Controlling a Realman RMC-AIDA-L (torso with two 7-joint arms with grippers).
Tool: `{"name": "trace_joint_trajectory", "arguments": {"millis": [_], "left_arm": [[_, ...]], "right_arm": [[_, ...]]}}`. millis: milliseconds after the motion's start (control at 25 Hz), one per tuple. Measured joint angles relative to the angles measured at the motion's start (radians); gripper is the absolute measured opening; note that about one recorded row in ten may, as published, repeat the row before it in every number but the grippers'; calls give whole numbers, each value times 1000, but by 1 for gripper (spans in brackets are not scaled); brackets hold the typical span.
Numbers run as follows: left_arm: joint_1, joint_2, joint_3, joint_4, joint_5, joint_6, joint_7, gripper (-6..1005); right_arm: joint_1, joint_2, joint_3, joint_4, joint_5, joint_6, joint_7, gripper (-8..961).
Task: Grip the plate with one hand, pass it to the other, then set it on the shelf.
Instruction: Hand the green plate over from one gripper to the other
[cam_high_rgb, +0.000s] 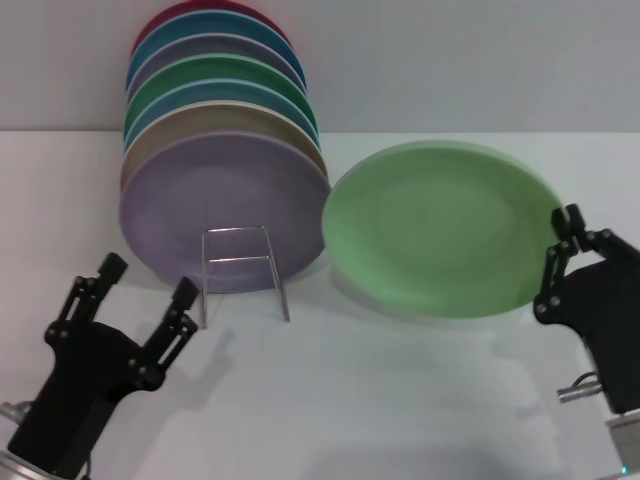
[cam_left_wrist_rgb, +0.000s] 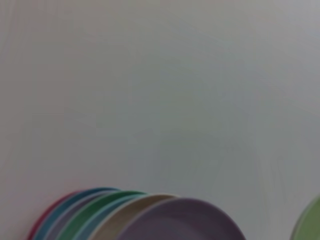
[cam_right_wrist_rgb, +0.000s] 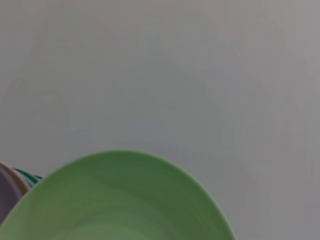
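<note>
- Midway over the white bench (cam_high_rgb: 400, 400), the right gripper (cam_high_rgb: 568, 262) pinches the far-right rim of the light green plate (cam_high_rgb: 440, 228), holding it tilted with its face toward the camera and its lower edge above its own shadow on the bench.
- Left of the plate, almost touching its rim, a row of upright plates (cam_high_rgb: 220, 150) fills the wire shelf (cam_high_rgb: 243, 268): lavender in front, then beige, blue, emerald green, grey-purple, teal and red behind.
- Only the front loops of the shelf show, standing empty before the lavender plate (cam_high_rgb: 220, 205).
- Low at the near left, the left gripper (cam_high_rgb: 140, 300) hangs with its fingers spread apart, holding nothing, just beside the shelf's front loop and well apart from the light green plate.
- From the right wrist, the plate's upper rim arcs across the lower frame, with the edges of the racked plates peeking beside it.
- From the left wrist, the racked rims fan along the bottom edge.
</note>
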Motion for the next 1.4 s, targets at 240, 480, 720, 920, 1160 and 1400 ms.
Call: {"name": "trace_joint_trajectory", "arguments": {"millis": [240, 480, 720, 920, 1160, 1400], "left_arm": [[-7, 1, 20, -41, 0, -38, 19, 830], [-34, 1, 58, -74, 1, -75, 68, 830], [-68, 0, 62, -88, 2, -121, 75, 830], [-75, 3, 57, -88, 1, -145, 68, 829], [-78, 3, 55, -89, -4, -168, 66, 829], [-86, 2, 53, -94, -5, -198, 68, 829]], "right_arm": [[-4, 0, -83, 55, 35, -7, -111, 19], [-14, 0, -146, 102, 43, -9, -291, 19], [-16, 0, -203, 134, 64, -17, -391, 19], [-17, 0, -229, 147, 67, -18, -392, 18], [-10, 0, -233, 151, 67, -20, -388, 18], [-2, 0, -234, 150, 65, -20, -386, 18]]}}
